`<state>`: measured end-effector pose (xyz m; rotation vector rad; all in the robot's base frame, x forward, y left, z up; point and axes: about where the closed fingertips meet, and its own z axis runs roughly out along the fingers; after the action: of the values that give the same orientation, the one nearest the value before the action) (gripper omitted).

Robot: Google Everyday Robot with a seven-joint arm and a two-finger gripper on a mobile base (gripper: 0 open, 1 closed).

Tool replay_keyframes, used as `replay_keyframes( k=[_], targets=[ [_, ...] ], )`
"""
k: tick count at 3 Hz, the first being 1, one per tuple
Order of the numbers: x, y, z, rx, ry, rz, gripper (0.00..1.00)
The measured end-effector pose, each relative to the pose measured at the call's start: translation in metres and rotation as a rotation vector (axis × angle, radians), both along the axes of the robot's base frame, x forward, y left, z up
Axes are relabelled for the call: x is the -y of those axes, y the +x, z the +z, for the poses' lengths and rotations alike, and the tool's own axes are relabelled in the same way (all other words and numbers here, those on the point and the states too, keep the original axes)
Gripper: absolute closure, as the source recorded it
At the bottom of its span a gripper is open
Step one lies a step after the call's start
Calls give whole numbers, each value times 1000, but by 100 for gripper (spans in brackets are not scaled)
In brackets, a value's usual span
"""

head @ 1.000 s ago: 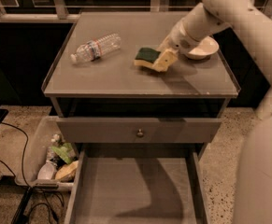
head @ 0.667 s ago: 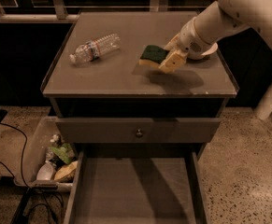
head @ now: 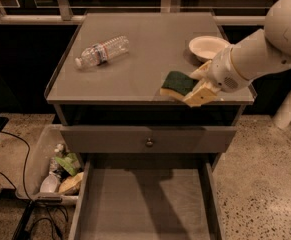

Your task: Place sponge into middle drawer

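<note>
The sponge (head: 176,82), dark green side up with a yellow edge, is held in my gripper (head: 191,87) just above the front right part of the cabinet top (head: 135,64). The gripper is shut on the sponge's right end, and the white arm reaches in from the right. The middle drawer (head: 144,204) is pulled open below, and its flat grey floor shows. It lies in front of and below the sponge.
A white bowl (head: 208,46) stands at the back right of the top, behind the gripper. A plastic water bottle (head: 101,51) lies at the left. A closed drawer front with a round knob (head: 148,142) sits above the open drawer. A bin of rubbish (head: 60,170) and cables are on the floor at left.
The gripper has carried the sponge away from the bowl toward the front edge of the cabinet top, closer to the open drawer.
</note>
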<state>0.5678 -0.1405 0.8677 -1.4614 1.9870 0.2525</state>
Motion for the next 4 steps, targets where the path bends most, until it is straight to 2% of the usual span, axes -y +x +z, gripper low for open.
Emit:
replay_keyframes(
  k=[1,2,3,4],
  targets=[
    [3,-9,-15,-30,-9,-1,100],
    [0,-4,-18,-37,-20,2,100],
    [-10,-25,-24,-19,-7,40,100],
    [-14,-84,-62,-40,10,90,100]
  ],
)
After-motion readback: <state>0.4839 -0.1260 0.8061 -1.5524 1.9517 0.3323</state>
